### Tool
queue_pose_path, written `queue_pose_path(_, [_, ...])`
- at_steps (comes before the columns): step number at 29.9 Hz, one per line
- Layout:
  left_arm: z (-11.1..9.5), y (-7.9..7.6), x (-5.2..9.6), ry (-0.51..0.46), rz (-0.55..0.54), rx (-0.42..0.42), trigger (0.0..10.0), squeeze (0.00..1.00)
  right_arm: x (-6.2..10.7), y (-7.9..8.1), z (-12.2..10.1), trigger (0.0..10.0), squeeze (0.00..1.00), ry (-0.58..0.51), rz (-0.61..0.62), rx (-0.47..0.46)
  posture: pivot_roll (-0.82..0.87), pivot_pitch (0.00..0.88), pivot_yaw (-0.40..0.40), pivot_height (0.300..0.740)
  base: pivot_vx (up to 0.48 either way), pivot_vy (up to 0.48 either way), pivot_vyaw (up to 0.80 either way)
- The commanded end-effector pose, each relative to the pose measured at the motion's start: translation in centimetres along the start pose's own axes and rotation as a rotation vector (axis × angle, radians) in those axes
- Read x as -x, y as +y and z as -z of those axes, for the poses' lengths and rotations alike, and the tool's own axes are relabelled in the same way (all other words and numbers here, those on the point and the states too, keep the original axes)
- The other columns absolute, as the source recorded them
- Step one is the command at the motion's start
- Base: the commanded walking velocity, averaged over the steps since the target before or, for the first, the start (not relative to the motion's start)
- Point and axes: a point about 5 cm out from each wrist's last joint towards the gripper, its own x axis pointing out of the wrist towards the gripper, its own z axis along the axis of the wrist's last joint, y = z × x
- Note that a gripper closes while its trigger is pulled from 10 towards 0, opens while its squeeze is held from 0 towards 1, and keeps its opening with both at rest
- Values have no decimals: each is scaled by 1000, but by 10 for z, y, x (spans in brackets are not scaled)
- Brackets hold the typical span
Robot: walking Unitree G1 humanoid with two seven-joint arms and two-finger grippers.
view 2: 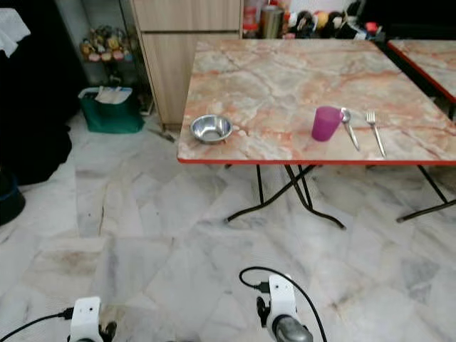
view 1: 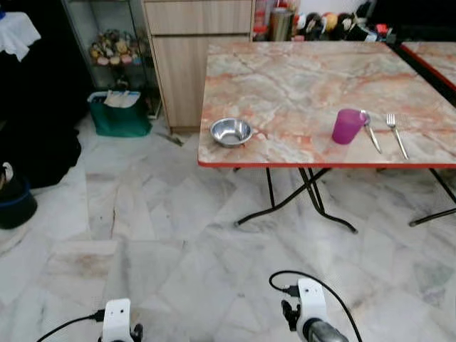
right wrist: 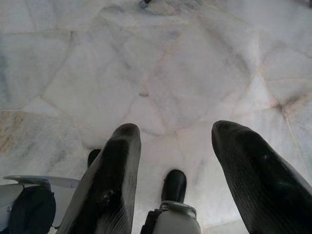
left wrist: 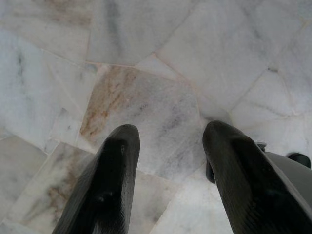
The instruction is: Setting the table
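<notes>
Tableware is laid near the front edge of the marble-patterned table (view 1: 299, 85). Both arms are hung low over pale stone floor (view 1: 178, 235); left gripper (left wrist: 168, 170) and right gripper (right wrist: 173, 168) are held wide open, empty. Beyond open floor, a steel bowl (view 1: 231, 131), purple cup (view 1: 348, 126), spoon (view 1: 370, 130) and fork (view 1: 396, 134) are seen.

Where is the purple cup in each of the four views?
Left eye view: purple cup on the table, right of centre, beside the spoon.
Right eye view: same place, slightly further left.
Left wrist view: not in it.
Right wrist view: not in it.
Shared landmark: steel bowl.
</notes>
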Motion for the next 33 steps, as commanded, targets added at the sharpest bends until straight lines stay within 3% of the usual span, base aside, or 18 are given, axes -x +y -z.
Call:
queue_pose_path(1, [3,1,1,11,-2,6,10000,0,0,-1,-2,10000,0,-5,2,11,129,67,11,740,0,0,0])
queue_pose_path(8, [3,1,1,11,1,6,10000,0,-1,1,-2,10000,0,-8,-1,-25,134,58,12,740,0,0,187])
queue_pose_path(23, [3,0,1,13,3,5,10000,0,0,1,-1,10000,0,-7,-3,-6,131,66,15,740,255,0,0])
queue_pose_path(28, [4,0,1,15,3,4,10000,0,0,2,-1,10000,0,-8,-9,-6,132,66,14,740,274,0,650])
queue_pose_path(33, [4,0,1,16,3,4,10000,0,0,2,-2,10000,0,-9,-5,-27,133,66,12,740,274,0,0])
